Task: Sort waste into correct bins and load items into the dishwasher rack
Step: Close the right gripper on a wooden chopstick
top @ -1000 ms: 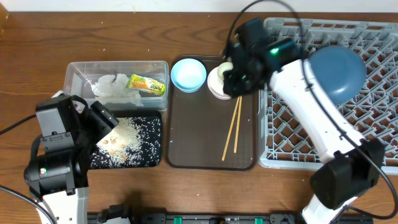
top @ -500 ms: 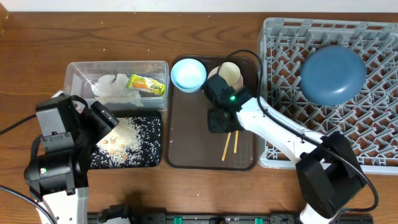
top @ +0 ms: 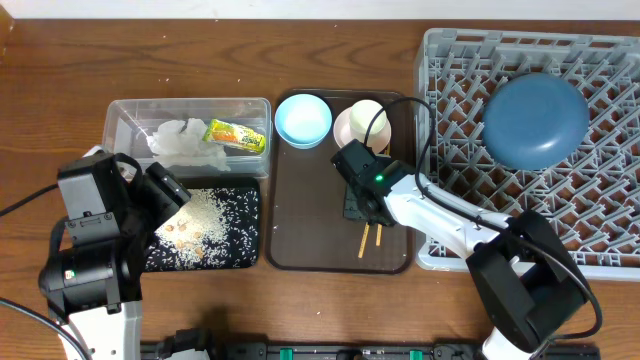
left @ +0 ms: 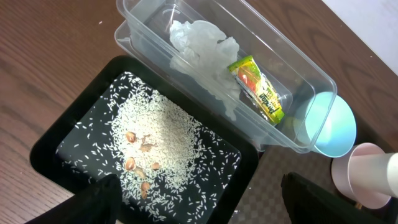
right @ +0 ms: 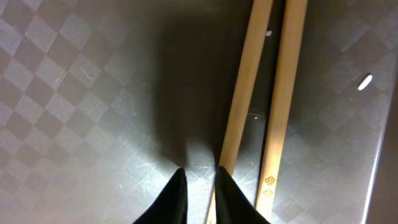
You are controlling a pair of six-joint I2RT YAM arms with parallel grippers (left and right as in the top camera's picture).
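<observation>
Chopsticks point(top: 364, 241) lie parallel, long axis running front-to-back on tray point(top: 300, 240).

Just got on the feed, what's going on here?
Right claw is at the chopsticks on the brown tray, tips close beside one stick; grip unclear. Left claw hangs open over the rice in the black tray. Napkin and wrapper are in the tub, a darker blue bowl in the rack. Blue bowl, pink bowl and cup sit on the brown tray.

Smooth wooden chopsticks point(right: 239, 99) on checker-textured tray point(right: 74, 93).
</observation>
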